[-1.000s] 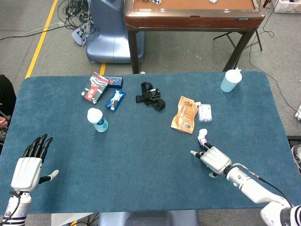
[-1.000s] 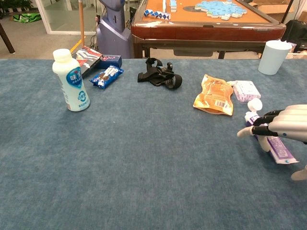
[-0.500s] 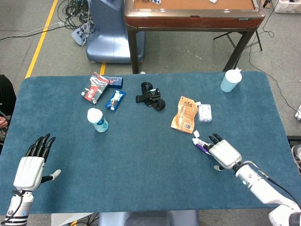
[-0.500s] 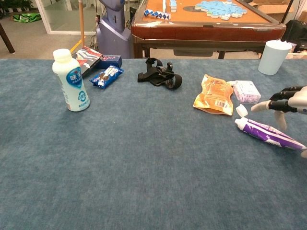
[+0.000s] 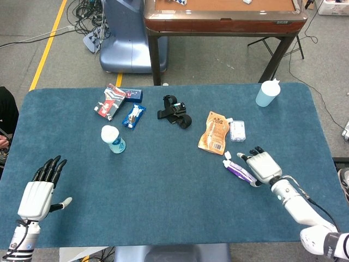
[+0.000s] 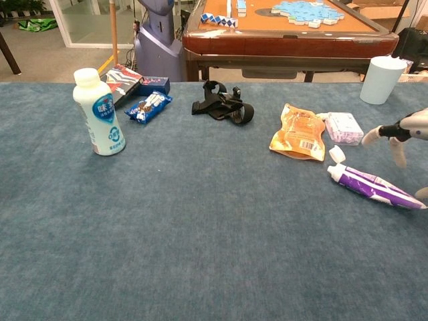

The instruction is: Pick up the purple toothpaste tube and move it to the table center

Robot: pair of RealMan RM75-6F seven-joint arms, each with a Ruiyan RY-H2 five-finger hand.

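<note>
The purple toothpaste tube (image 5: pixel 238 170) (image 6: pixel 375 186) lies flat on the blue table, right of the middle, its white flip cap toward the orange pouch. My right hand (image 5: pixel 262 166) (image 6: pixel 401 134) hovers just right of the tube with fingers spread, holding nothing and apart from the tube. At the near left corner my left hand (image 5: pixel 39 191) hovers with fingers extended and nothing in it; the chest view does not show it.
An orange snack pouch (image 5: pixel 214 132) and a small white packet (image 5: pixel 237 131) lie just beyond the tube. A black strap bundle (image 5: pixel 175 111), white bottle (image 5: pixel 113 138), blue wrapper (image 5: pixel 133 115) and red box (image 5: pixel 111 101) sit further left. A pale blue cup (image 5: pixel 267 93) stands far right.
My right hand let go of the tube, which now lies flat on the table, and drew back to the right and away from it. The left hand barely moved.
</note>
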